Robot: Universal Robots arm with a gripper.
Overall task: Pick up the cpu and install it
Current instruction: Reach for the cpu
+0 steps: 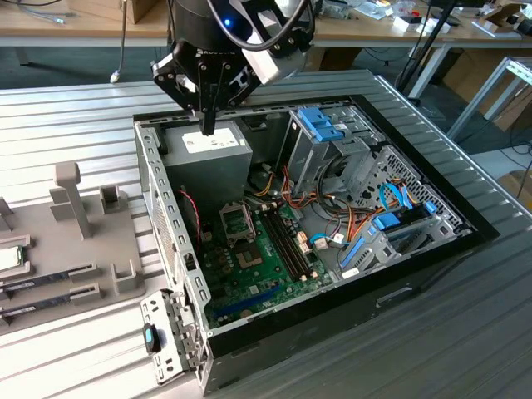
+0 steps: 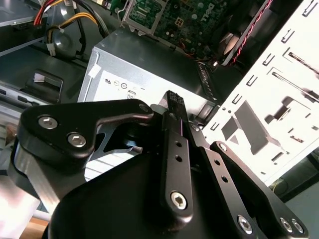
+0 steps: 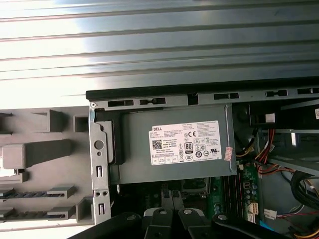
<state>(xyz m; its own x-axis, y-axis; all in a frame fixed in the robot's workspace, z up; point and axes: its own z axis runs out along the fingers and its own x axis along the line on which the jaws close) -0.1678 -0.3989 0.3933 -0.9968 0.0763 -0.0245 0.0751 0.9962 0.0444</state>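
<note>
Nearest in the exterior view, the open computer case lies on the ribbed metal table, with its green motherboard and square socket frame exposed. On the exterior view's left, a grey holder carries the cpu (silvery top, cut by the picture's edge), with memory sticks just beside it. Farther back, the gripper hangs over the grey power supply, well apart from the cpu. Its fingers are pressed together with nothing between them.
</note>
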